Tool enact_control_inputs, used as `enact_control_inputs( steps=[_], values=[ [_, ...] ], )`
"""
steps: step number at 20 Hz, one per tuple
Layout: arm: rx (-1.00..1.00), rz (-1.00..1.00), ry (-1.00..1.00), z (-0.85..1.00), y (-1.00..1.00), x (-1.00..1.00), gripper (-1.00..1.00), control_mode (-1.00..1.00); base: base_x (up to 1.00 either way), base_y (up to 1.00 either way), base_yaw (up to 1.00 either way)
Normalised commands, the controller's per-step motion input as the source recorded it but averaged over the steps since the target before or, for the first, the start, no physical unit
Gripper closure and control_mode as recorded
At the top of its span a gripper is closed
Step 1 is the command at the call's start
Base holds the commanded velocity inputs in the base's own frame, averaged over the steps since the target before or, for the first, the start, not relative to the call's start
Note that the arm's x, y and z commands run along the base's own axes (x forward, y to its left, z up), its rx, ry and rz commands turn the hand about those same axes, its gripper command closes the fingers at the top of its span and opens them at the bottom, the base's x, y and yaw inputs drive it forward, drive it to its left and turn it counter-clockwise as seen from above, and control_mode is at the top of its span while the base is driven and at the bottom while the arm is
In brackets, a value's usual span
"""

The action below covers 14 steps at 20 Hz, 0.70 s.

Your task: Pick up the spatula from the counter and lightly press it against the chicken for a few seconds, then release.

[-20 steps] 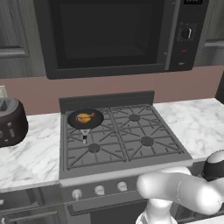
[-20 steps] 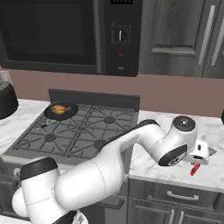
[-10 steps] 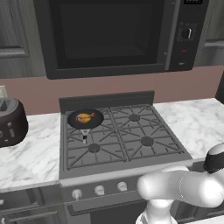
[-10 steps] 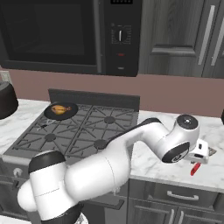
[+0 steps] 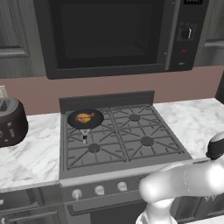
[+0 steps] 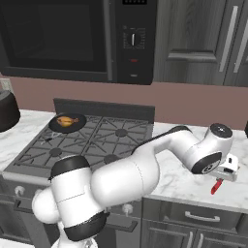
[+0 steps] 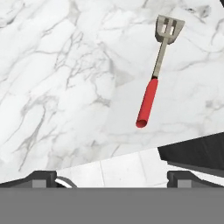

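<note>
Standing off to the left in the left base view, I see a small dark pan [image 5: 85, 118] on the back left burner of the stove [image 5: 131, 136]. The chicken [image 5: 84, 117], one browned piece, lies in it, and the pan's short handle points toward the stove's front. A dark toaster [image 5: 9, 122] stands on the marble counter [image 5: 192, 118] and is cut off by the picture's left edge. The white arm [image 5: 188, 181] crosses the bottom right corner, and its far end is cut off by the right edge. In the right base view, the arm bends up from the base and out over the counter to the right of the stove, with the wrist turned downward. The gripper [image 6: 226, 170] hangs well above the marble near the counter's front edge, though its fingers are too small here to tell how they stand. Below the gripper shows the red handle of the spatula [image 6: 216, 185], whose head is hidden by the gripper. The pan with its chicken sits well apart from the gripper, across the stove on its left. In the hand view, looking down along the gripper, the two dark fingertips [image 7: 43, 177] stand far apart at the bottom corners with nothing between them. The spatula lies flat on the marble ahead of the gripper, toward the tip on the view's right and well apart from both tips. Its red handle end points back at the gripper and its slotted metal head points away. The counter's edge runs just ahead of the tips, with pale floor [image 7: 127, 170] and a dark cabinet front [image 7: 197, 153] on its near side.
</note>
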Motion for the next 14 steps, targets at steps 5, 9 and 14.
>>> enact_control_inputs(
  steps=[5,9,14],
  values=[
    [0.06,0.00,0.01,-0.21,-0.16,0.01,-1.00,-1.00,0.00,0.00,0.00],
    [0.05,0.00,0.01,-0.19,-0.11,0.03,-1.00,-1.00,0.00,0.00,0.00],
    [0.03,0.00,0.02,-0.17,-0.04,0.04,-1.00,-1.00,0.00,0.00,0.00]
  ],
)
